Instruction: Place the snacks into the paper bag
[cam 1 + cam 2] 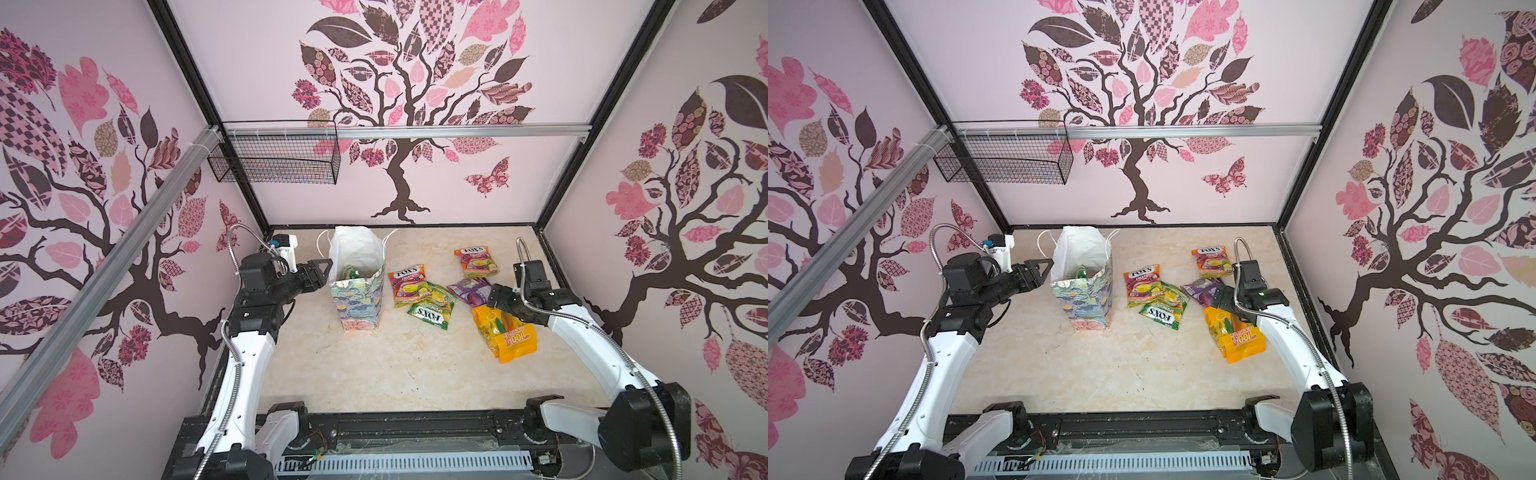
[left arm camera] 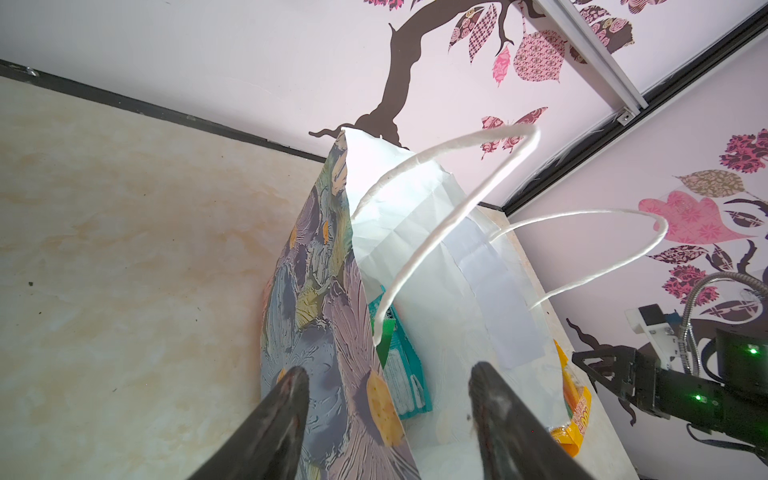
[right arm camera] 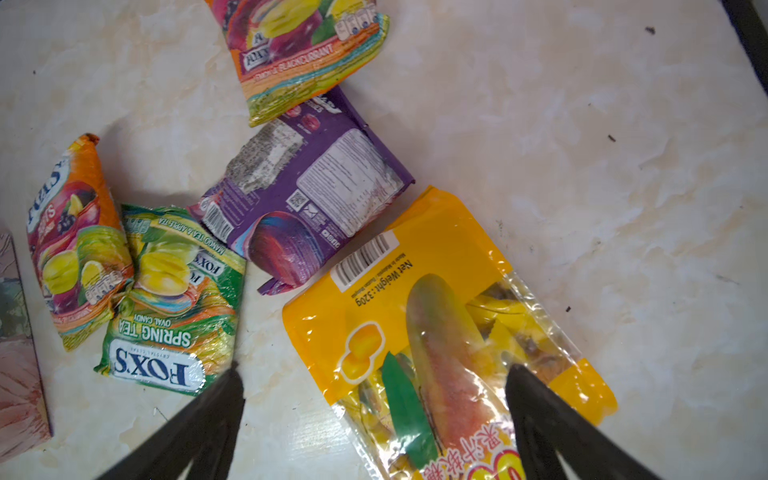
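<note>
The paper bag (image 1: 359, 299) (image 1: 1084, 303) (image 2: 324, 291) stands upright at the back left, with a teal packet (image 2: 405, 374) inside. My left gripper (image 1: 326, 266) (image 2: 386, 374) is open at its left rim, both jaws just outside the bag. To the bag's right lie five snacks: an orange FOX'S packet (image 1: 405, 284) (image 3: 75, 241), a green one (image 1: 430, 307) (image 3: 174, 299), a purple one (image 1: 469, 286) (image 3: 316, 187), a second orange one (image 1: 476, 259) (image 3: 303, 45) and a large yellow packet (image 1: 509, 332) (image 3: 415, 299). My right gripper (image 1: 494, 297) (image 3: 374, 370) hangs wide open over the yellow packet's near end, holding nothing.
A black wire basket (image 1: 274, 158) hangs from the rail on the back wall, above the bag's left. Patterned walls close in the table (image 1: 374, 374) on three sides. The bag's white cord handles (image 2: 436, 232) stick up beside my left gripper.
</note>
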`<state>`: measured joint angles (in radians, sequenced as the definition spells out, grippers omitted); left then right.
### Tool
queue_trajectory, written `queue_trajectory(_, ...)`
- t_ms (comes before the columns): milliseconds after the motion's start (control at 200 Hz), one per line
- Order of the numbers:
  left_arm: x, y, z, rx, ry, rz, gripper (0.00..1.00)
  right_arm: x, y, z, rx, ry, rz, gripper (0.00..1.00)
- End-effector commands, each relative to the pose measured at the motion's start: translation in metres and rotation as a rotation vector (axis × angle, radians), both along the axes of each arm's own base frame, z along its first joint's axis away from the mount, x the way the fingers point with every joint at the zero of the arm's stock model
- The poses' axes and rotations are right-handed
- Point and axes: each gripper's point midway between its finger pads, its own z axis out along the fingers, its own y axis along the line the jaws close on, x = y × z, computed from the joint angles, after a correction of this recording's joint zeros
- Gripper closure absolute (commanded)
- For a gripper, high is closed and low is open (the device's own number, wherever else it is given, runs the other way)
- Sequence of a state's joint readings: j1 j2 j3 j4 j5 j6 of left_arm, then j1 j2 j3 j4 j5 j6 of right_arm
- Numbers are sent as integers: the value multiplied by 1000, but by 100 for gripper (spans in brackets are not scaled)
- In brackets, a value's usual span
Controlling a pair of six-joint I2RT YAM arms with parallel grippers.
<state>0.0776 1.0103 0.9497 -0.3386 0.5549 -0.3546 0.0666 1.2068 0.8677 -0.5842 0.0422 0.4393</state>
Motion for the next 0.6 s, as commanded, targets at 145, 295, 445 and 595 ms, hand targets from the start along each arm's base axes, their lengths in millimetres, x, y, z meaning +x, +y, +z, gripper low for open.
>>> queue_trajectory(145, 0, -2, -5, 3, -1, -13, 35, 2, -21, -15, 102, -40, -92, 0)
queue_trajectory(295, -1, -2, -4, 5, -4, -14, 35, 1, -23, -24, 91, -20, -89, 1)
queue_trajectory(445, -1, -2, -3, 5, -7, -14, 35, -3, -25, -32, 70, 8, -86, 1)
queue_trajectory(595, -1, -2, -3, 3, -5, -13, 35, -9, -18, -40, 104, 20, -69, 2)
